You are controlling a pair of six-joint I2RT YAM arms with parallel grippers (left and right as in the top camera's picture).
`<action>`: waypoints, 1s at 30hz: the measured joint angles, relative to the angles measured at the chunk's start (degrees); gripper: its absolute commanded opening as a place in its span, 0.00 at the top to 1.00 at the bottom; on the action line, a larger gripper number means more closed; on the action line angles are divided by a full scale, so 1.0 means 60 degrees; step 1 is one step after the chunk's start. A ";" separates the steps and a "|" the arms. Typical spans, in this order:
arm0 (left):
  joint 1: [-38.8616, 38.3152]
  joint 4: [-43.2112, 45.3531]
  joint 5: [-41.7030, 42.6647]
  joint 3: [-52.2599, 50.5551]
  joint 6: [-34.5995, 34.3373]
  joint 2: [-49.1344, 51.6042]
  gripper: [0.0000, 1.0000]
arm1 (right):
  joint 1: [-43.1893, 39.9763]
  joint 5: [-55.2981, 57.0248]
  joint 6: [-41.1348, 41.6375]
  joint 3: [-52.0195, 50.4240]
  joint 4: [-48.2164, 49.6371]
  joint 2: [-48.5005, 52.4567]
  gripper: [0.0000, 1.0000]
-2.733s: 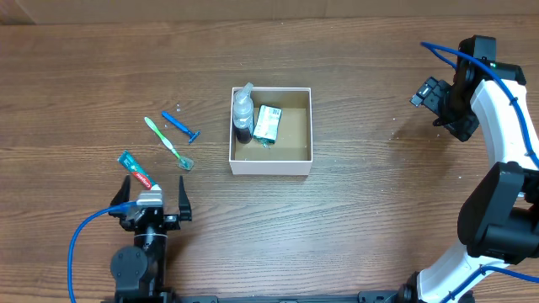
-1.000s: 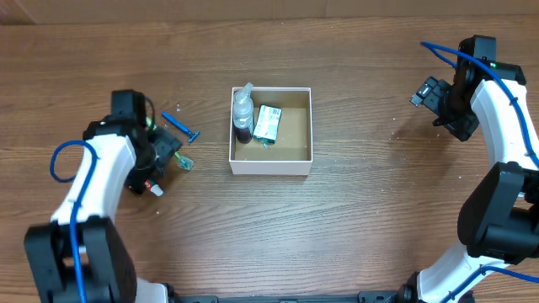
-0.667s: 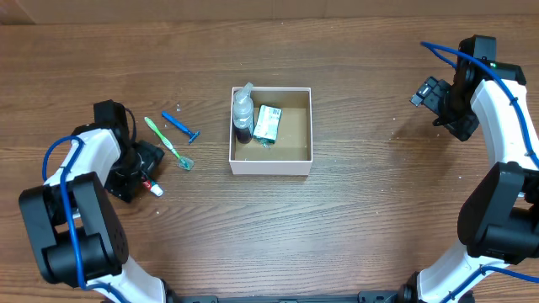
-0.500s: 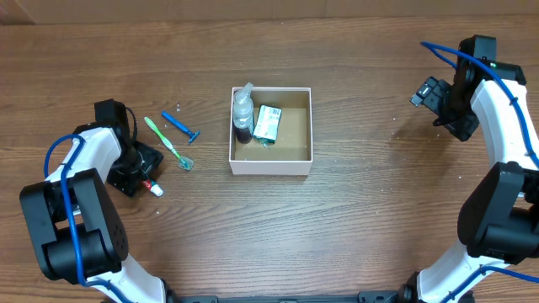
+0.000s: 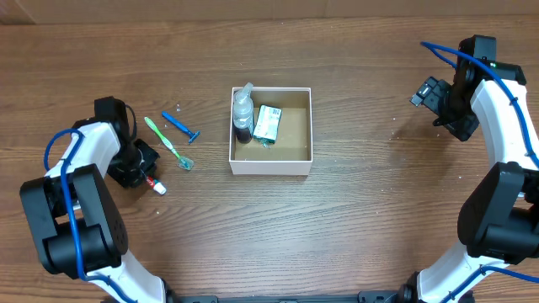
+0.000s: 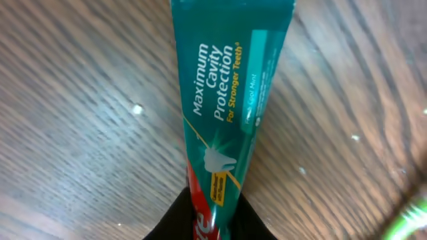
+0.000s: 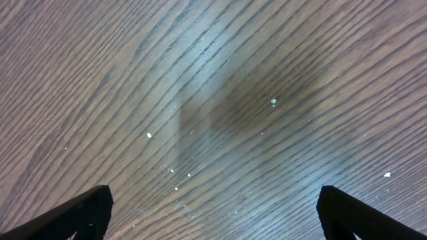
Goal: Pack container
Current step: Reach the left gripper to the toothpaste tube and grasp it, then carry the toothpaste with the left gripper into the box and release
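Container (image 5: 269, 166): mid-table, bottle (image 5: 242, 109) and green-white packet (image 5: 268, 123) inside | left gripper (image 5: 135, 166): clamped on toothpaste tube (image 6: 223, 100), well left of container | toothbrush (image 5: 168, 143), razor (image 5: 181, 126): between tube and container | right gripper (image 5: 428, 94): fingers spread, well right of container

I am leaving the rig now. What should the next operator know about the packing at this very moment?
Left gripper: shut on the toothpaste, low at the table, left of the container.
Right gripper: open, holding nothing, over the table at the far right.
Done: a bottle and a green-white packet are in the container.
Left to do: bring the toothpaste into the container, then the green toothbrush and the blue razor. Both lie on the table between the left gripper and the container.
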 measured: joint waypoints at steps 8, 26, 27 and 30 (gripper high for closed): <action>-0.0109 -0.3716 0.0463 0.4262 0.1716 0.0138 0.85 | 0.0000 0.0000 0.0000 0.0000 0.0015 0.0000 0.00; -0.7843 -0.2484 0.0066 0.7876 0.8768 0.0117 0.82 | 0.0004 -0.0004 -0.0004 0.0000 0.0015 0.0000 0.00; -0.8276 -0.2444 -0.0368 0.7879 0.9537 0.0117 0.85 | 0.0000 -0.0004 0.0000 0.0000 0.0011 0.0000 0.00; -0.8805 -0.2772 -0.1053 0.7890 1.1377 0.0117 0.90 | 0.0000 -0.0004 0.0000 0.0000 0.0011 0.0000 0.00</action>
